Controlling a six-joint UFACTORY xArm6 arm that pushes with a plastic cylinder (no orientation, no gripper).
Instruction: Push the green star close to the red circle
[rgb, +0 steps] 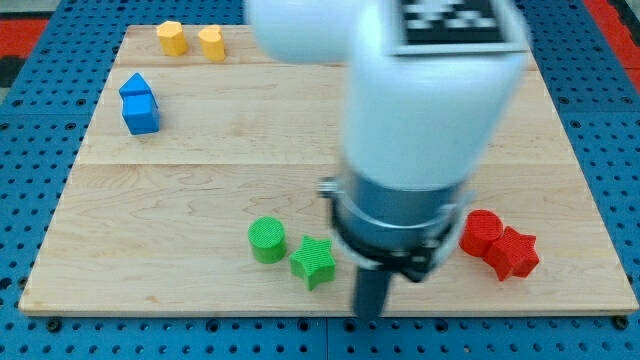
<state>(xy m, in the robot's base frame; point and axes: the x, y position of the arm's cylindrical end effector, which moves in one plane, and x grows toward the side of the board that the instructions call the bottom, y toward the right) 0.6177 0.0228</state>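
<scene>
Green star (313, 262) beside green cylinder (267, 240), tool tip (369, 312) right, no readable writing

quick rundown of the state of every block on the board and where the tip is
green star: flat on board, just right of the green circle, at my tip's left
green circle: flat, beside the star
red circle: flat, touching the red star
red star: flat, view's lower right
blue blocks: two together, upper left
yellow blocks: two side by side, top
my tip: near bottom edge, right of green star
</scene>
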